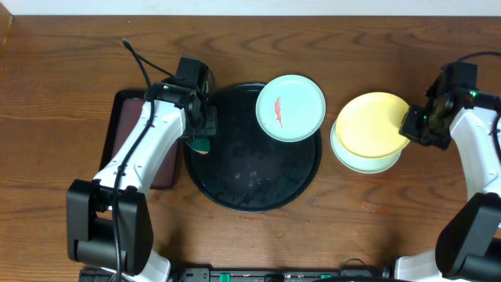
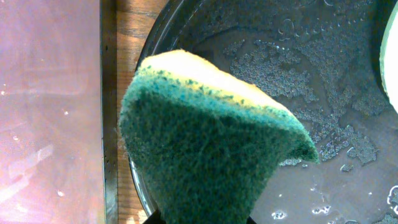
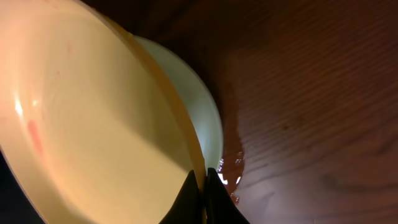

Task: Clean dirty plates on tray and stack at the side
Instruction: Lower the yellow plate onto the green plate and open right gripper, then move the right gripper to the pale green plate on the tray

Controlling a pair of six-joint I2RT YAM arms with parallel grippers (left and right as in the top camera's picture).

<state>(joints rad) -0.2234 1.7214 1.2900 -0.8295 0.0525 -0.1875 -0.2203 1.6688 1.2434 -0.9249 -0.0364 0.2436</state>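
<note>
Stacking: right gripper [image 1: 411, 124] pinching yellow plate [image 1: 372, 125] rim, laying it on mint plate [image 1: 364, 163] beside tray [image 1: 235, 188] right edge. Meanwhile left gripper [image 1: 205, 129] clamping sponge [image 2: 211, 155] over tray left edge. Still needing cleaning: smeared plate [image 1: 290, 108] lying on tray far-right rim.

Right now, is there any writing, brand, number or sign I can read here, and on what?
None readable.
Red mark on the mint plate: a smear, not writing.
Faint raised marks on the black tray: too blurred to read.
The yellow plate and sponge show no text.
</note>
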